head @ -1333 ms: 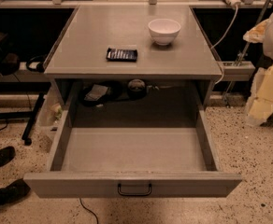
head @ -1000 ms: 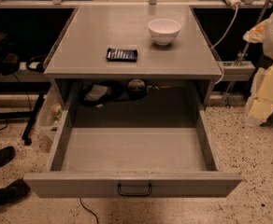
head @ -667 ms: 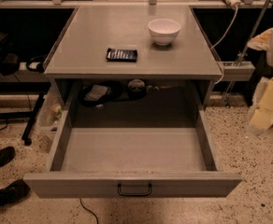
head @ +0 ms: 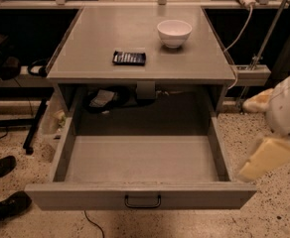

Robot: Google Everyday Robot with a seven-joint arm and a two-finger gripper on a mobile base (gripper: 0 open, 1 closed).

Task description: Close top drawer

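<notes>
Gripper (head: 266,158) is hanging low, just right of the drawer's (head: 75,196) front corner; mostly open. Drawer is standing pulled fully out, handle (head: 142,201) centred. Judgement: push flat on the front near the handle, going straight back, avoiding skew. Bowl (head: 174,32) is sitting on top beyond.

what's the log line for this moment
drawer: fully open | handle: free | gripper: right of drawer, off it | cabinet top: bowl, dark flat item

Bowl (head: 174,32) and flat object (head: 129,58) are set on cabinet top (head: 110,29); top drawer (head: 75,196) is extended below in front; gripper (head: 264,160) is located right of it.
</notes>
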